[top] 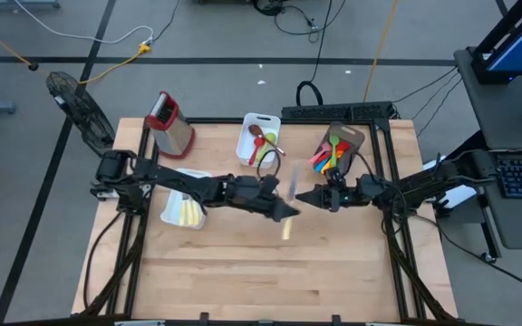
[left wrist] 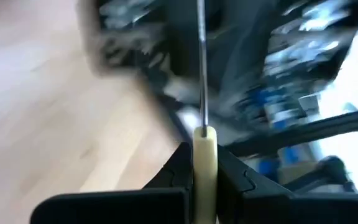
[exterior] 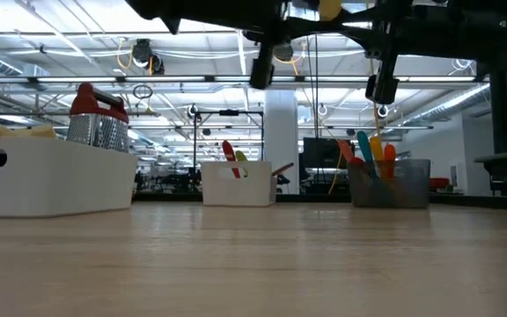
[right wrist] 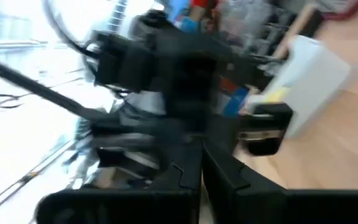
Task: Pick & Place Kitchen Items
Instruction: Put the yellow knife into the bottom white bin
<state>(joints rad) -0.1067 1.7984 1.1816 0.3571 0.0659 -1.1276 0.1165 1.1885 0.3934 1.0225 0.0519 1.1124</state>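
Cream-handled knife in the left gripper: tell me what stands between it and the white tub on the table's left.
Nothing visible does. The left gripper holds the cream-handled knife above bare table, and the white tub lies back along its own arm.

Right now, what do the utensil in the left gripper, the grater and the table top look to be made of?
Utensil clamped in the left gripper: cream handle, smooth and matte, probably plastic; thin grey shaft, likely metal, though blurred. Grater: shiny perforated body with glints, so metal; its red top looks like plastic. Table top: pale boards with visible grain and seams, so wood or a wood laminate, satin finish.
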